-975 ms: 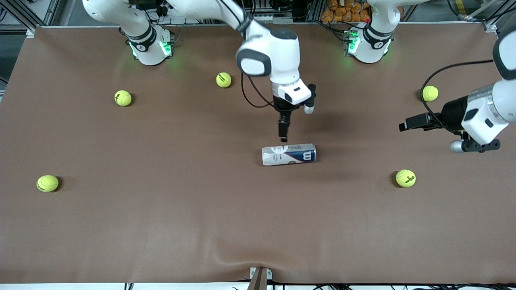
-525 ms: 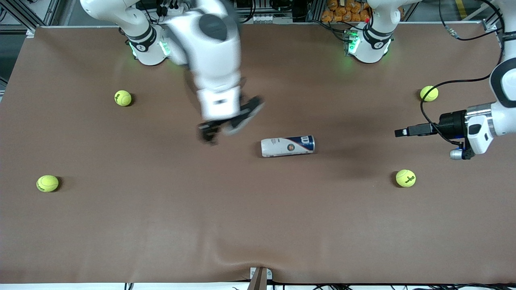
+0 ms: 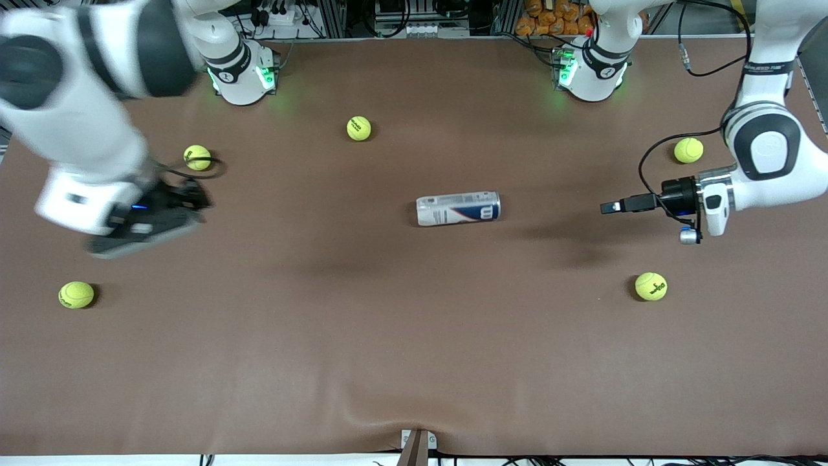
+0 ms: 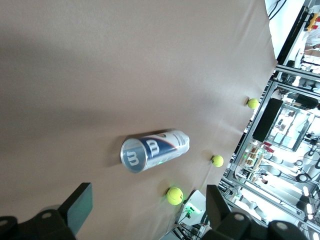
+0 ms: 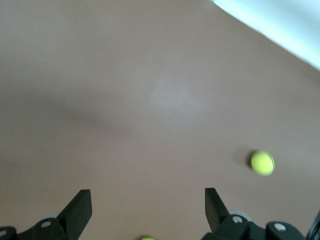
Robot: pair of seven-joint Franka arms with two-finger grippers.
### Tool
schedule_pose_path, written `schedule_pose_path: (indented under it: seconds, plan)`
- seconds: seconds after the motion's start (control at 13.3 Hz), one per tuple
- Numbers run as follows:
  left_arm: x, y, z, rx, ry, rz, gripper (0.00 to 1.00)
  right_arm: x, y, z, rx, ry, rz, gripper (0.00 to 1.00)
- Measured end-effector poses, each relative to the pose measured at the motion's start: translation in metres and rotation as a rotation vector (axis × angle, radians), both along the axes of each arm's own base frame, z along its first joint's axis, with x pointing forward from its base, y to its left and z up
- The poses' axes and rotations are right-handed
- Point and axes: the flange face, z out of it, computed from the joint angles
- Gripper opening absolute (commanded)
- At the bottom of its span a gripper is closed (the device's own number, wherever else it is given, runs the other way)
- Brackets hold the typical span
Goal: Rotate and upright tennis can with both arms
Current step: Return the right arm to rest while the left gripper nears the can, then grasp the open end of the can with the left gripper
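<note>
The tennis can [image 3: 458, 208] lies on its side mid-table, its clear tube showing a white and dark-blue "W" label. In the left wrist view the can [image 4: 155, 150] points its blue "W" end at the camera. My left gripper [image 3: 612, 207] is held slanting down, well above the table toward the left arm's end, aimed at the can with a wide gap between; its fingers [image 4: 80, 206] are open and empty. My right gripper [image 3: 171, 210] is blurred, over the table toward the right arm's end, well away from the can; its fingers [image 5: 80, 206] are open and empty.
Several yellow-green tennis balls lie scattered: near the right base [image 3: 359, 128], beside the right gripper [image 3: 197, 157], toward the right arm's end [image 3: 76, 294], and two toward the left arm's end [image 3: 688, 150] [image 3: 651, 286]. The brown table cover [image 3: 414, 349] has a fold at its near edge.
My right arm swung away from above the can toward its own end of the table. The can rolled away from the front camera. My left gripper moved closer to the can.
</note>
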Motion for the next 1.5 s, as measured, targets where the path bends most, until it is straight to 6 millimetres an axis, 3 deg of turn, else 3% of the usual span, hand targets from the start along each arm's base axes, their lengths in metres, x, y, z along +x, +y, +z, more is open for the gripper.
schedule_pose_path:
  seconds: [0.22, 0.45, 0.6, 0.97, 1.27, 1.5]
  plan:
    - [-0.008, -0.01, -0.008, -0.033, 0.022, 0.016, 1.0, -0.011, -0.072, 0.007, 0.034, 0.046, -0.169, 1.0]
    - [-0.013, -0.015, -0.012, -0.044, 0.027, 0.016, 1.0, -0.037, -0.117, 0.002, 0.092, 0.054, -0.267, 1.0]
    - [-0.016, -0.016, -0.014, -0.045, 0.035, 0.015, 1.0, -0.061, -0.137, 0.009, 0.135, 0.049, -0.313, 1.0]
    - [-0.024, -0.021, -0.025, -0.066, 0.001, 0.035, 1.0, -0.099, -0.145, 0.046, 0.157, 0.012, -0.342, 1.0]
    - [-0.036, -0.048, -0.045, -0.084, -0.018, 0.07, 1.0, -0.107, -0.143, 0.055, 0.16, -0.002, -0.34, 1.0]
    - [-0.045, -0.07, -0.073, -0.115, -0.036, 0.101, 1.0, -0.111, -0.14, 0.063, 0.162, -0.016, -0.334, 1.0]
